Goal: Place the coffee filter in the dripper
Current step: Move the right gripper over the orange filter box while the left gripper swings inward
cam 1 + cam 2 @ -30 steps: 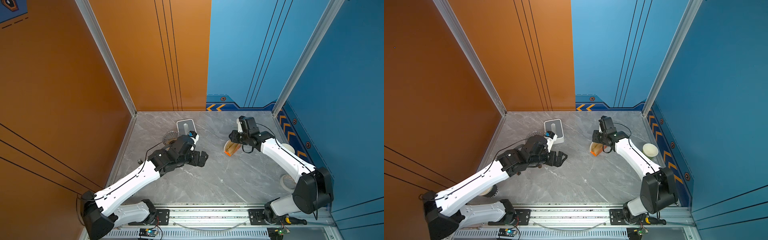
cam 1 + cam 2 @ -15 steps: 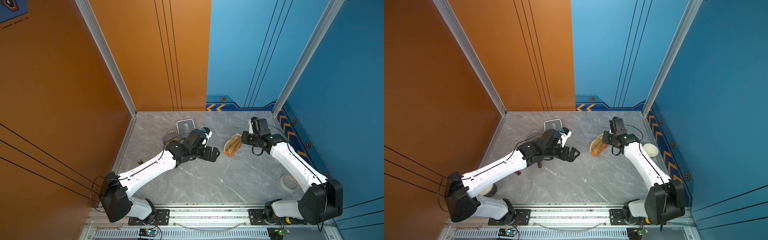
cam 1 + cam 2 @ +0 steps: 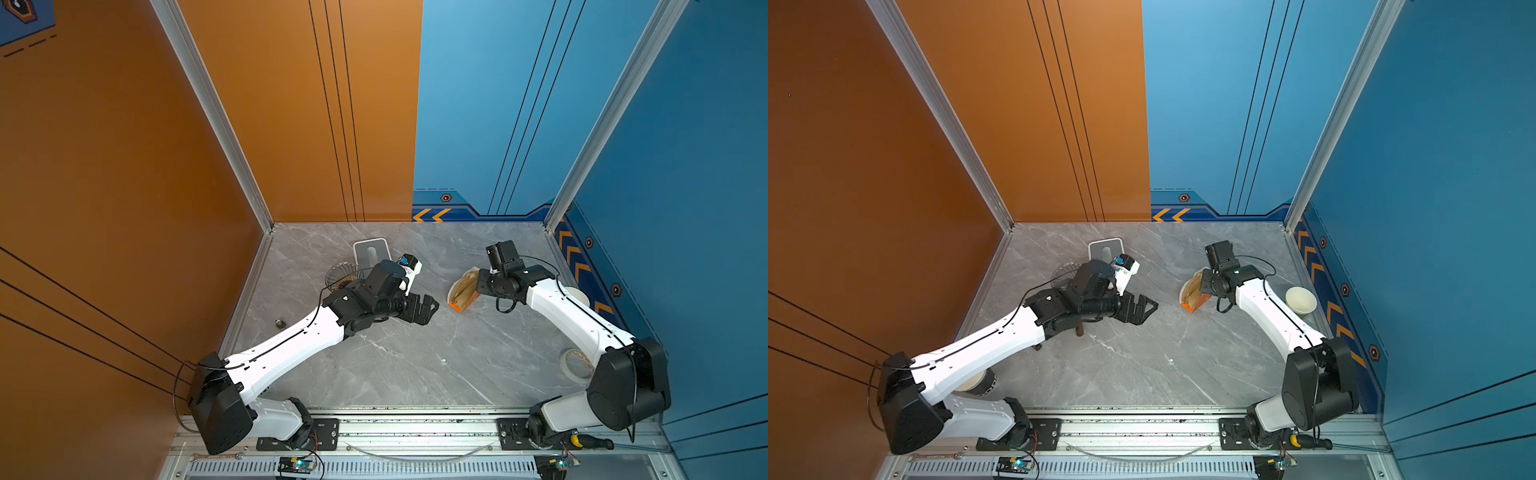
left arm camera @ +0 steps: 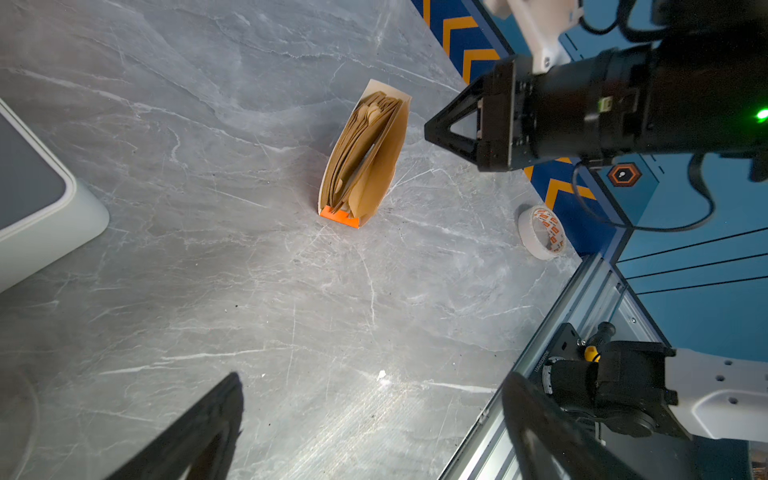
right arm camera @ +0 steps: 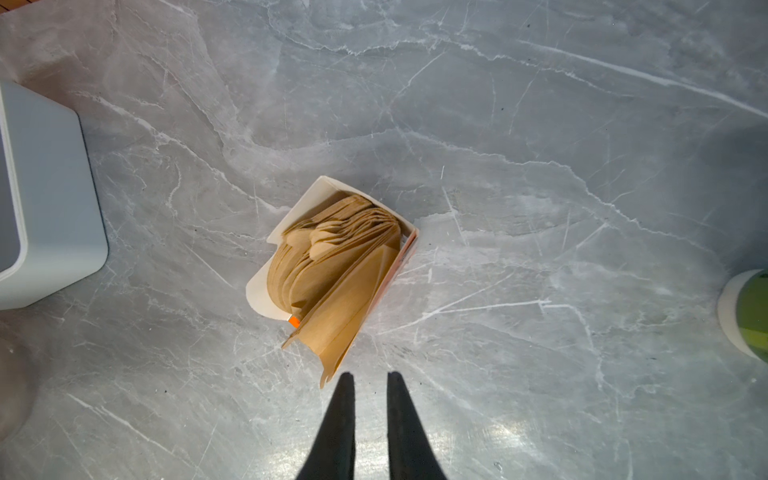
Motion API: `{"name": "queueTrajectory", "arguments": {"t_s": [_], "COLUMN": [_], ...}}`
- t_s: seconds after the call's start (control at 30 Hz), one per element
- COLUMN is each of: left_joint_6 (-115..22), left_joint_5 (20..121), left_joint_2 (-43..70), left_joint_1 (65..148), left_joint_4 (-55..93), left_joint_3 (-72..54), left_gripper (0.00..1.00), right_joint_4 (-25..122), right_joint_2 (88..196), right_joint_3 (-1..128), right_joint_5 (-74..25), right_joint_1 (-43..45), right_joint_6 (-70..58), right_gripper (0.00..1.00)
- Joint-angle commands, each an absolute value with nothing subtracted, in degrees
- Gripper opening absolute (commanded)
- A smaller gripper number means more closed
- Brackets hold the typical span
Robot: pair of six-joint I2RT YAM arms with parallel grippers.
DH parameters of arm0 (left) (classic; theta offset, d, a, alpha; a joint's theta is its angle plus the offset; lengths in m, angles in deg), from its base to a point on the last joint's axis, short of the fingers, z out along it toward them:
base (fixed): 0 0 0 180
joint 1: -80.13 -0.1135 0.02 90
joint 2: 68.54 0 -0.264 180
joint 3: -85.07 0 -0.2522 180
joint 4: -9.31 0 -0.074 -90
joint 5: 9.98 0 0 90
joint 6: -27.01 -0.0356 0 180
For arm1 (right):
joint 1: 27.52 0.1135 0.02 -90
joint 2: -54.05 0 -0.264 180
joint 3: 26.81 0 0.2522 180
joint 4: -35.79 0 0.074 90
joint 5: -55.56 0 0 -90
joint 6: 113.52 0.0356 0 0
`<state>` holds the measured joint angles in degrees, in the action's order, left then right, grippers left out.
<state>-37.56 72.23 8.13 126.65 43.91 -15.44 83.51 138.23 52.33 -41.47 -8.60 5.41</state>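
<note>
Right wrist view: we look down on the open filter carton (image 5: 257, 291). The coffee filter (image 5: 347, 303) we want is the outermost tan leaf, fanned away from the stack and jutting past the carton's orange corner toward us. The right gripper (image 5: 370, 376) hovers just short of that leaf's free edge. Its fingers (image 5: 338, 415) stand close together with only a slim gap, and nothing lies between them.

In both top views the carton stands on the table (image 3: 395, 365) toward its back right, well in from the right edge. The dripper (image 3: 341, 272) sits toward the back left corner, partly hidden behind the left arm. The left gripper (image 3: 430, 313) hangs between the two, jaws spread wide and empty.

We judge the filter to be very light, limp and easily creased. It will flex rather than resist, and neighbouring leaves may cling and come along with it. The carton looks light too and could slide or tip under a pull. We would pinch the jutting free edge lightly, where it stands clear of the stack, and draw it out along the carton's opening.
</note>
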Motion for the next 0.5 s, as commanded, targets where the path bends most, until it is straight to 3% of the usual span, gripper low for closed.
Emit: {"name": "queueTrajectory", "arguments": {"t_s": [0.0, 0.47], "left_joint_6": [-38.3, -37.2], "left_joint_5": [71.2, 71.1], "left_joint_2": [6.9, 4.0], "left_joint_1": [126.3, 125.2], "left_joint_4": [43.0, 41.5], "left_joint_3": [-16.9, -21.2], "left_gripper": [0.98, 0.98], "right_joint_4": [83.0, 79.1], "right_joint_2": [139.8, 145.0], "right_joint_3": [53.4, 54.4], "right_joint_5": [-46.4, -50.0], "right_joint_1": [-7.1, -4.0], "right_joint_6": [9.7, 15.7], "right_gripper": [0.13, 0.11]}}
